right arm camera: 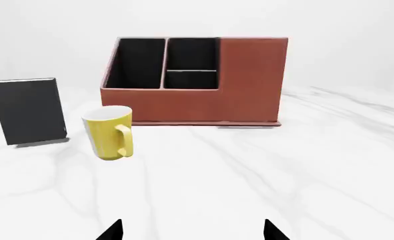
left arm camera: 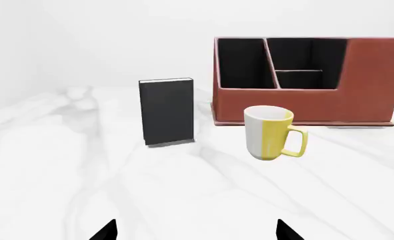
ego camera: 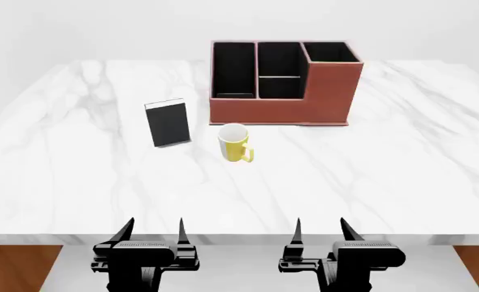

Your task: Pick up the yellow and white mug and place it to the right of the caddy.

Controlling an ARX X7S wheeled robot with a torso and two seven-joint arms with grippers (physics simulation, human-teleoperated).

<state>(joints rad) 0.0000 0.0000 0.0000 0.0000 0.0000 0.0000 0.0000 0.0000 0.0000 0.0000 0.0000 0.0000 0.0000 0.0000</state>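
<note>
Still untouched: mug [ego camera: 235, 143] upright on counter [ego camera: 402, 176], just before caddy [ego camera: 284, 82], beside black block [ego camera: 168, 123]. Both tools, left [ego camera: 154, 230] and right [ego camera: 321, 229], spread open at near edge, holding nothing. Pick-up and placing right of caddy all yet to do.

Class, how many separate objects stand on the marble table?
3: a reddish-brown leather-look caddy at the back, a black upright book-like block to its front-left, and a yellow and white mug before the caddy. None appears hidden.
</note>
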